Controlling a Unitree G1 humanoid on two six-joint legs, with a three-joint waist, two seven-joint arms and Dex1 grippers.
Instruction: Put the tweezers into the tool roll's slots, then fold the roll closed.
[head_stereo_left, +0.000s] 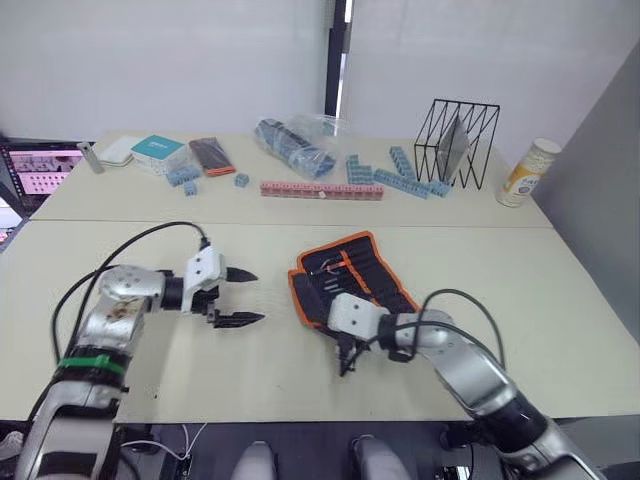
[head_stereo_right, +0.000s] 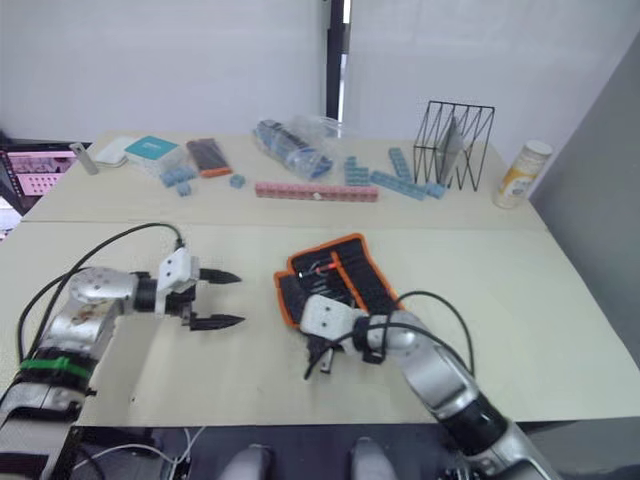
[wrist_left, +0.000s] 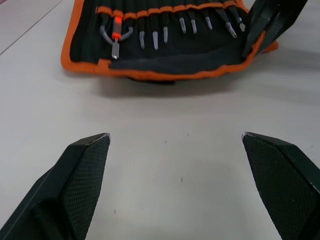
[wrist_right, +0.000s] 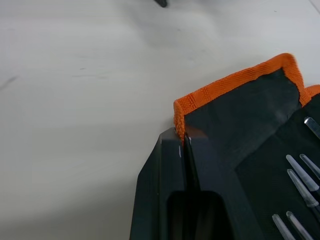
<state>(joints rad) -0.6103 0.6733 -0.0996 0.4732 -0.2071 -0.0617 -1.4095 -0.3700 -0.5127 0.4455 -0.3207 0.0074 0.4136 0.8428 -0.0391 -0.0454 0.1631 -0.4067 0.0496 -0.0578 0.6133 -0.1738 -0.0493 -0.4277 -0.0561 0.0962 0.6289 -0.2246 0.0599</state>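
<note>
The tool roll (head_stereo_left: 352, 278) lies open in the middle of the table, black with orange trim. Tweezers (wrist_left: 165, 33) sit in its slots (wrist_left: 150, 20), their pale tips poking out in a row; a tool with a red mark (wrist_left: 116, 36) is beside them. My right gripper (head_stereo_left: 345, 360) is at the roll's near corner, shut on the orange-edged flap corner (wrist_right: 181, 112). My left gripper (head_stereo_left: 247, 297) hovers open to the left of the roll, a short gap away, with nothing between its fingers (wrist_left: 85, 165).
Along the far side stand a row of pink blocks (head_stereo_left: 322, 189), loose blue blocks (head_stereo_left: 400, 180), a plastic bag (head_stereo_left: 295, 140), a black wire rack (head_stereo_left: 458, 143), a bottle (head_stereo_left: 528, 172), a teal box (head_stereo_left: 158, 148) and a black-and-orange packet (head_stereo_left: 212, 155).
</note>
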